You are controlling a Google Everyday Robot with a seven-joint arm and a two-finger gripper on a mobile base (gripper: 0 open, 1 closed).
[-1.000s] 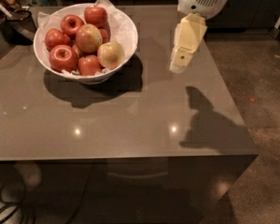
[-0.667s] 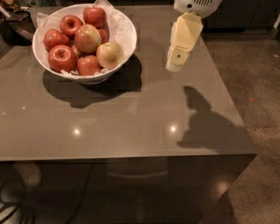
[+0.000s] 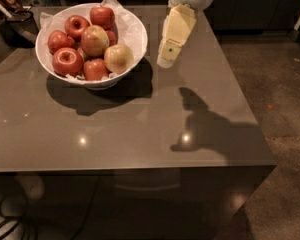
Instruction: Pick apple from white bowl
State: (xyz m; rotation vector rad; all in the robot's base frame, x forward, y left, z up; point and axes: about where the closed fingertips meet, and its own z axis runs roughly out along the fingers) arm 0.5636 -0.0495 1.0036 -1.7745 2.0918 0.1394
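The white bowl, lined with crumpled white paper, stands on the far left part of the grey table. The pale yellow-tan apple lies at the bowl's right front, beside a larger red-and-yellow streaked apple and several deep red apples. My gripper, cream-coloured, hangs from the white arm head at the top, just right of the bowl's rim and above the table. It holds nothing that I can see and is apart from the apple.
Dark cluttered objects sit at the far left corner behind the bowl. The table's right edge drops to a speckled floor. Cables lie on the floor at the bottom left. The arm's shadow falls on the table's right.
My gripper has moved left, from over the table's right-centre to close beside the bowl's right rim. The bowl and apples have not moved.
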